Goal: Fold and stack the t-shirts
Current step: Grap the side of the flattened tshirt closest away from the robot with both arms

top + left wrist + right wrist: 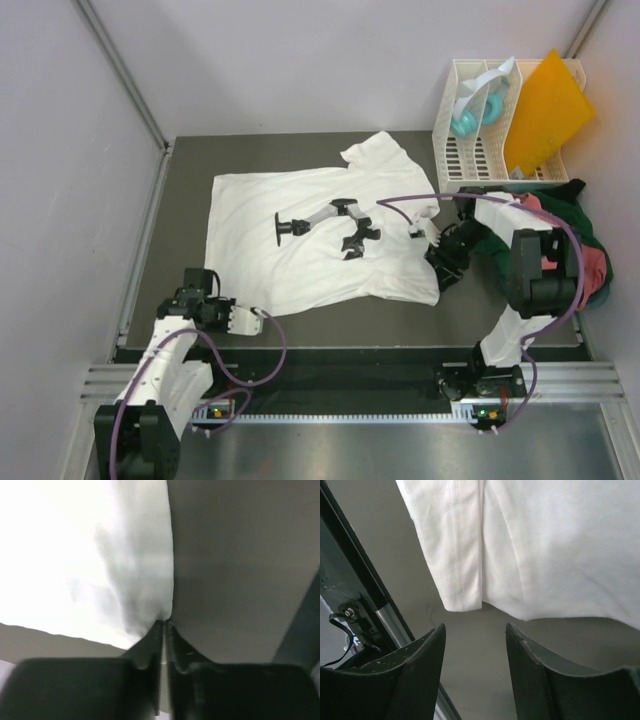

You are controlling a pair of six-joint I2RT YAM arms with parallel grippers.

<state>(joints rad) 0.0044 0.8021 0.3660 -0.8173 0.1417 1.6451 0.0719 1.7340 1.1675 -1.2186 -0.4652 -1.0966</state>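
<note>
Soft matt white cloth t-shirt (250,240); matt grey table (185,200), perhaps rubbery; glossy white plastic rack (460,160).

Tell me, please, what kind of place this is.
Probably a lab robot test cell: white panels wall in a dark table, the left arm and right arm are bolted at its near edge, and a white t-shirt lies spread out.

I can read nothing in any of my views: no word, number, brand or label. From above, the white t-shirt (260,240) spread on the desk (190,170) carries a dark figure (335,222) across its middle, but I can make out no letters in it. My wrist views show plain white cloth, a stitched hem and bare grey surface. The white rack (470,160) and the orange sheet (548,100) at the far right show no writing I can tell.
</note>
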